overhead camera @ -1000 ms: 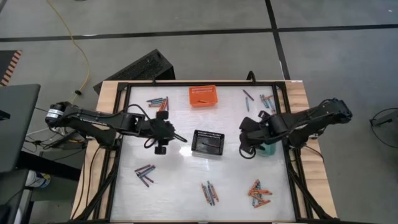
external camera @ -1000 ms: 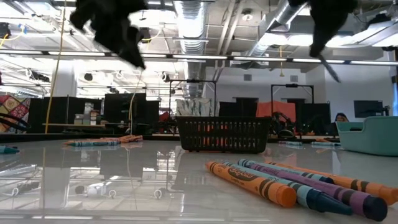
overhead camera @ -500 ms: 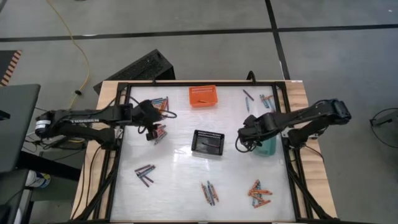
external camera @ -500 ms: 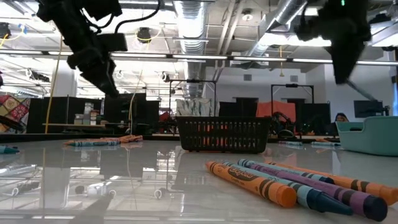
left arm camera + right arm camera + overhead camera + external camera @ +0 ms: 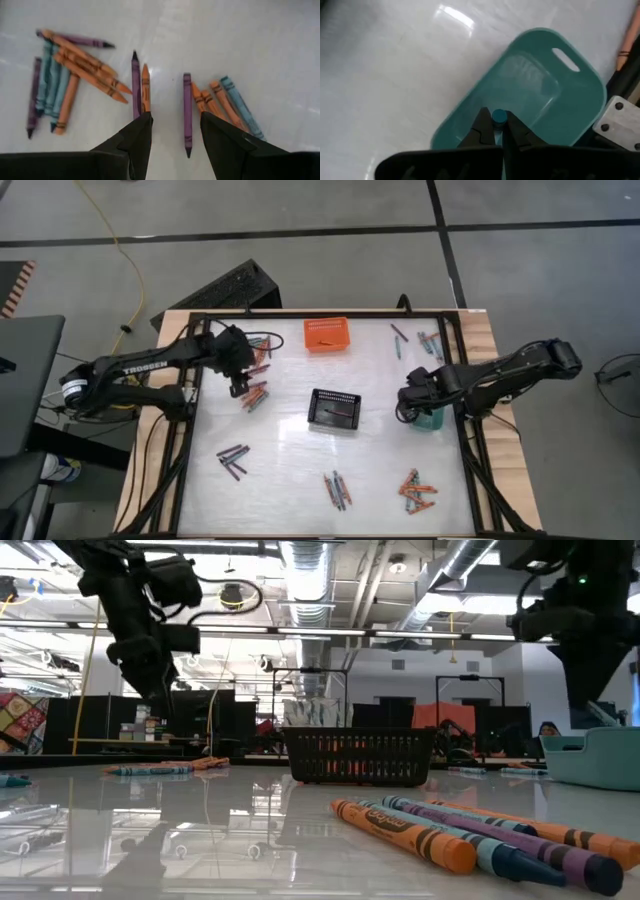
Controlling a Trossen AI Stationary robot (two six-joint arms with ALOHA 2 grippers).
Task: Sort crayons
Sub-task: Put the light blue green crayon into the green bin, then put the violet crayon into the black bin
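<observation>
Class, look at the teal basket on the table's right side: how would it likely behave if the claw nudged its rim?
The teal basket looks empty and thin-walled, so it is probably light. On the glossy table it would likely slide rather than hold still. Its wide, low shape suggests it would not tip easily. The right claw, shut on a teal crayon, hangs just above it.

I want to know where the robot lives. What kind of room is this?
Probably a robotics lab or workshop. The low view shows bare ceiling pipes and rows of dark monitors behind the table, and two robot arms work over crayons and baskets.
</observation>
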